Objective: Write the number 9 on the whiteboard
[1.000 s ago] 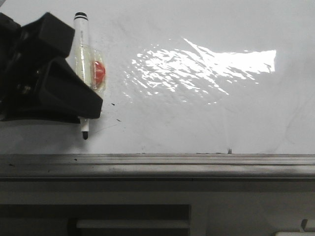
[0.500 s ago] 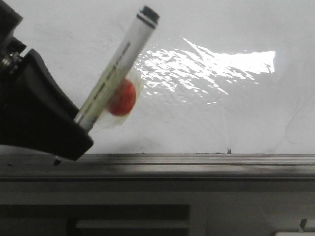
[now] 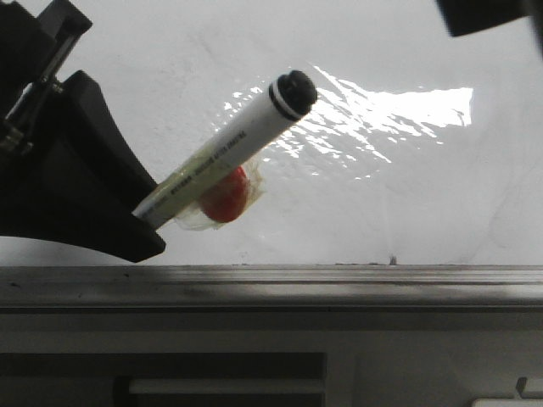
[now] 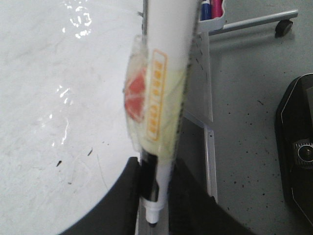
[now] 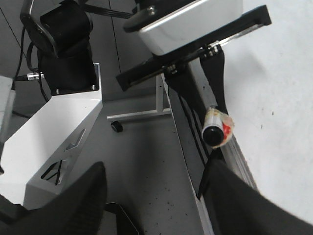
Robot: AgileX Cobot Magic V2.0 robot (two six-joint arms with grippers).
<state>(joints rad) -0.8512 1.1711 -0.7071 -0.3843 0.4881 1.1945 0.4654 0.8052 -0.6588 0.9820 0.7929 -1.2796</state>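
The whiteboard (image 3: 356, 203) is glossy white with glare, edged by a grey ledge (image 3: 339, 284). I see no drawn number 9 on it, only specks and faint scratches. My left gripper (image 3: 127, 229) is shut on a white marker (image 3: 233, 148) that has a red blob taped to it (image 3: 225, 197). The marker leans right, black end cap up. In the left wrist view the marker tip (image 4: 153, 220) sits between the fingers (image 4: 117, 205), over the board's edge by the ledge. My right gripper (image 5: 156, 196) is open and empty over the floor beside the board; it shows at the front view's top right (image 3: 484, 13).
A tray with spare markers (image 4: 211, 10) hangs at the board's edge by a stand leg with a caster (image 4: 282, 27). A black device (image 4: 298, 152) lies on the floor. The white robot base (image 5: 63, 137) stands near my right gripper. A shelf front (image 3: 229, 386) lies below the ledge.
My left gripper swung the marker from upright with its tip on the board to a strong rightward lean, tip down at the ledge. My right gripper has entered at the top right.
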